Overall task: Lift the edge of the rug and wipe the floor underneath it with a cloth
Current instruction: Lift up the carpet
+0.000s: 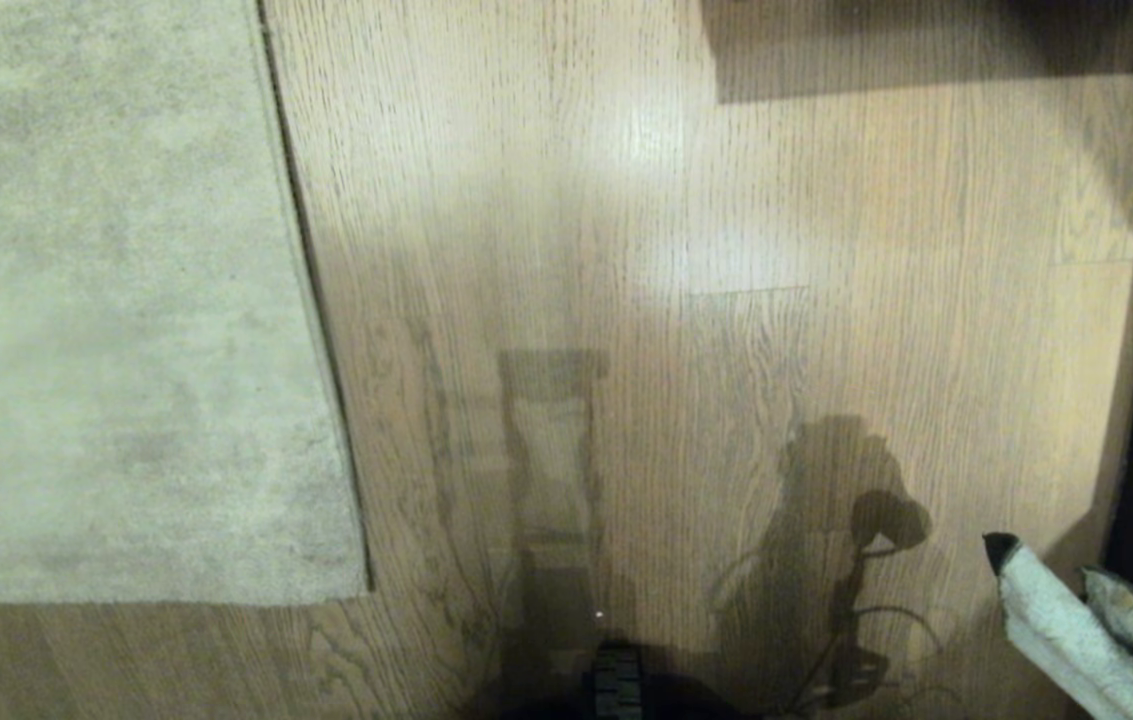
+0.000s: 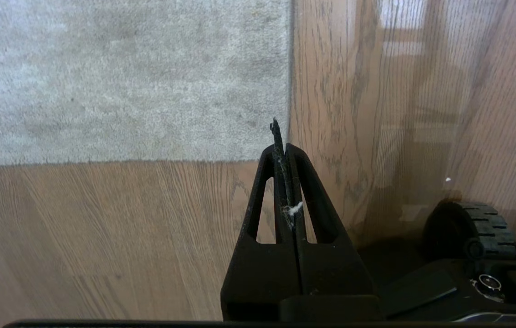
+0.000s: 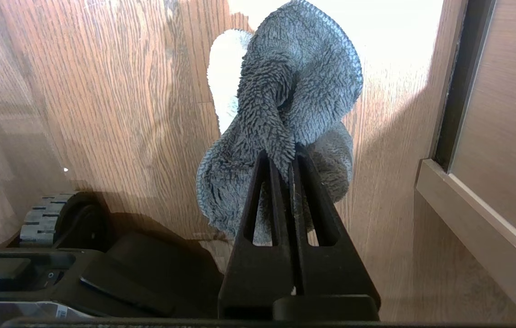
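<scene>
Rug edge [image 1: 311, 290] lies flat on the floor [image 1: 626, 300], running away from the robot on its left; the rug's near corner [image 1: 364, 590] is also down, nothing lifted yet. No gap shows under the border, so a thin, flat approach will likely be needed to get beneath it.

Cloth [image 3: 285, 118] is pinched in the right gripper [image 3: 285, 159], fluffy grey side bunched above the fingertips, pale side showing in the head view [image 1: 1056, 630] at the lower right, well apart from the rug. Held ready for wiping, apparently.

Left gripper [image 2: 283, 150] has its jaws pressed together, empty, hanging above bare floor just off the rug's near corner: likely the lifter.
</scene>
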You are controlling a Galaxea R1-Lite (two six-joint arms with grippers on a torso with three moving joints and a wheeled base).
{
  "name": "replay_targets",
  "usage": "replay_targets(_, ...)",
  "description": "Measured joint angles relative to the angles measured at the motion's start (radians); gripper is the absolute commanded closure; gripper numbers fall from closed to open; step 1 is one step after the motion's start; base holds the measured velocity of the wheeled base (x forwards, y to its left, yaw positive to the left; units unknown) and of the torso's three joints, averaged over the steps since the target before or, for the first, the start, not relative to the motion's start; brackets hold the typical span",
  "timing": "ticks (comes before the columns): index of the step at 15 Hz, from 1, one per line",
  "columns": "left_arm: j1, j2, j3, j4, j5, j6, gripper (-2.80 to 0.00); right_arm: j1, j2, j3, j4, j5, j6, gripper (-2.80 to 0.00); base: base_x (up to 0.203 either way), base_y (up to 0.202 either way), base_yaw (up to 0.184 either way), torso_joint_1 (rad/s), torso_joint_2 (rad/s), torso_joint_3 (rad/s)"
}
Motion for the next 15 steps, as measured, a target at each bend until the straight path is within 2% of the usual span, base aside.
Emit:
replay_targets(3,0.000,0.027,-0.045,0.002,0.023,-0.007,0.00,0.000,0.000,0.000,0.000,0.000,0.000,0.00,0.000,0.000,0.000,0.000,0.00,0.000)
replay_targets(8,-0.008,0.253,-0.222,0.002,0.041,-0.001,0.00,0.000,0.000,0.000,0.000,0.000,0.000,0.00,0.000,0.000,0.000,0.000,0.00,0.000)
replay_targets(12,-0.007,0.444,-0.261,0.002,0.055,0.002,0.00,0.000,0.000,0.000,0.000,0.000,0.000,0.00,0.000,0.000,0.000,0.000,0.00,0.000)
replay_targets(15,-0.006,0.558,-0.265,0.001,0.061,0.034,0.00,0.000,0.000,0.001,0.000,0.000,0.000,0.00,0.000,0.000,0.000,0.000,0.00,0.000)
